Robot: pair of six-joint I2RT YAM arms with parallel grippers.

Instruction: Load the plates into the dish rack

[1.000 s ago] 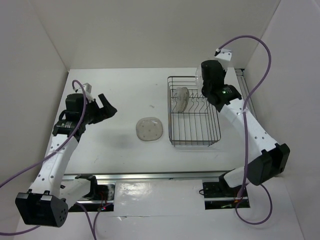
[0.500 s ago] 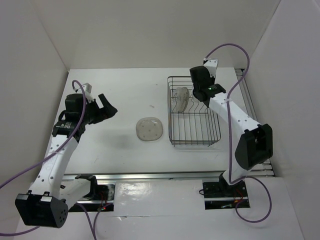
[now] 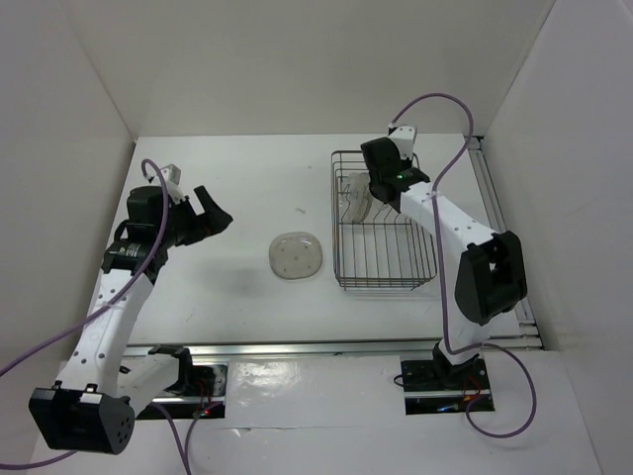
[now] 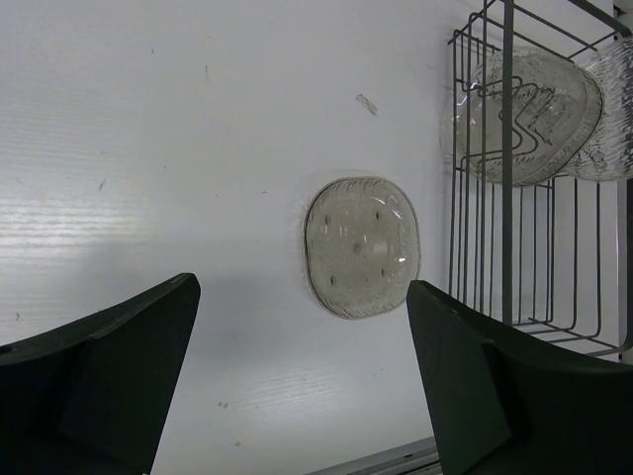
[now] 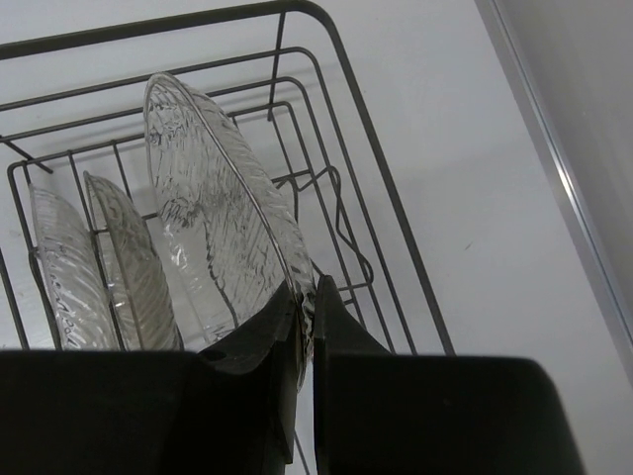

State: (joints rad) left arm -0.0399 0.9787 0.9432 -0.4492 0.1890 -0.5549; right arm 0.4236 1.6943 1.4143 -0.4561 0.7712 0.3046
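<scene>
Clear plate [image 5: 213, 198], obscured overhead, is pinched by right fingers [image 5: 346, 341], seemingly inside rack [image 5: 386, 183].

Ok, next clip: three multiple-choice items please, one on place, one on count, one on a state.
1. Where is the speckled plate? A stacked on another plate; B flat on the table; C in a claw.
2. How many plates in all? A two; B three; C four.
3. The left claw is: A open, empty; B shut on a plate; C shut on wire.
B: it lies alone left of the rack.
C: that one, two plates standing in the rack, one clear plate in the right claw.
A: nothing between its spread fingers.
</scene>
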